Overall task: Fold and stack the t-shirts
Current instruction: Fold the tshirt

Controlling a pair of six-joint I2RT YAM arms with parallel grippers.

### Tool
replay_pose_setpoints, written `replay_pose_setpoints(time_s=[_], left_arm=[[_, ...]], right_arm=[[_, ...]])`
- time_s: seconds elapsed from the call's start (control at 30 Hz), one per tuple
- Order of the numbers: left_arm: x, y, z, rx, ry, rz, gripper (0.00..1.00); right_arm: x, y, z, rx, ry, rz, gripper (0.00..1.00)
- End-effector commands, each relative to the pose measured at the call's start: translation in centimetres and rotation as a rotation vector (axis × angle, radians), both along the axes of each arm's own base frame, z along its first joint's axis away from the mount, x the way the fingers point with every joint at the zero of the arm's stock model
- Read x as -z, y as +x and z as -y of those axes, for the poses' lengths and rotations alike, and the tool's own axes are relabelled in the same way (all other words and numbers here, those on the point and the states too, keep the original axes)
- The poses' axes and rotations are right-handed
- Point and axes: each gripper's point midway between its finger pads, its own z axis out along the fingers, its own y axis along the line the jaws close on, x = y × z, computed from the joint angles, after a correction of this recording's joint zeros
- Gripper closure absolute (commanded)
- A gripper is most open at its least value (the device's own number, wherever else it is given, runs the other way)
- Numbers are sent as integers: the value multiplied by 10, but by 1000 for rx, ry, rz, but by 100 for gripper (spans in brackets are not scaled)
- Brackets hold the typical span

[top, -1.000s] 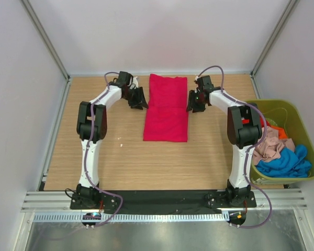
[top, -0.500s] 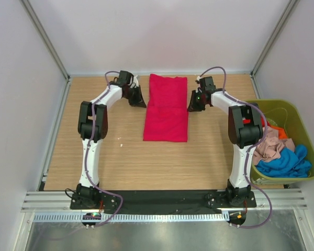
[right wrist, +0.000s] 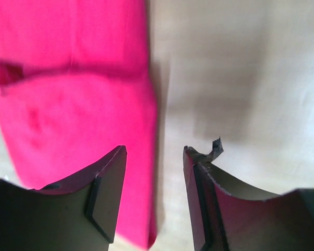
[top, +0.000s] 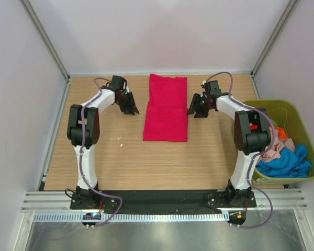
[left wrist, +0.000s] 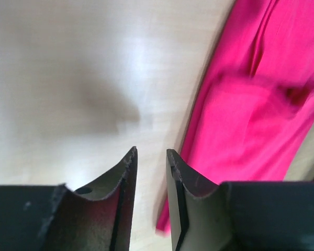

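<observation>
Table (top: 110, 151): the red t-shirt (top: 166, 107) lies at upper centre of the overhead frame, folded into a long strip, flat, neither arm holding it. The tub (top: 298, 112) at the right edge holds the blue shirt (top: 285, 162), beige shirt (top: 269, 149) and orange shirt (top: 282, 133) in a heap.

Right gripper (top: 196, 107) is just right of the strip, jaws moderately apart, empty. Left gripper (top: 128, 102) is near its left edge, gap narrow, empty.

Risks:
- The narrow left gap likely slides off the layered edge.
- An uneven pinch skews the next fold.
- Catching only one layer opens the strip.

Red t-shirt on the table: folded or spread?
Folded. The red t-shirt lies as a narrow rectangle on the table, no sleeves showing, with a layer edge crossing its middle.
</observation>
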Motion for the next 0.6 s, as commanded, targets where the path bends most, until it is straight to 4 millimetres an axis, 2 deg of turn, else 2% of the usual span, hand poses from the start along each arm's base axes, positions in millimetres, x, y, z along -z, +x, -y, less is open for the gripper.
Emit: replay_pose_setpoints(time_s=[0.0, 0.03, 0.1, 0.13, 0.2, 0.23, 0.33, 0.57], left_arm=[[-37, -40, -13, -52, 16, 2, 70], [-35, -48, -12, -52, 7, 3, 68], [-38, -61, -6, -44, -23, 14, 66], [-32, -79, -4, -35, -27, -7, 65], [-30, -89, 3, -19, -50, 1, 64], [-22, -100, 6, -13, -57, -27, 64], [-13, -119, 23, 33, -113, -62, 64], [4, -134, 37, 77, -138, -76, 63]], right_arm=[[-37, -34, -18, -19, 100, 8, 45], [-36, -51, -18, -18, 101, -1, 44], [-35, -68, -23, -33, 104, -7, 44], [-33, -80, -20, -33, 96, -16, 44], [-29, -90, -21, -38, 94, -23, 44], [-22, -100, -20, -40, 89, -39, 44], [-10, -114, -24, -62, 101, -63, 44], [3, -125, -34, -97, 139, -59, 45]])
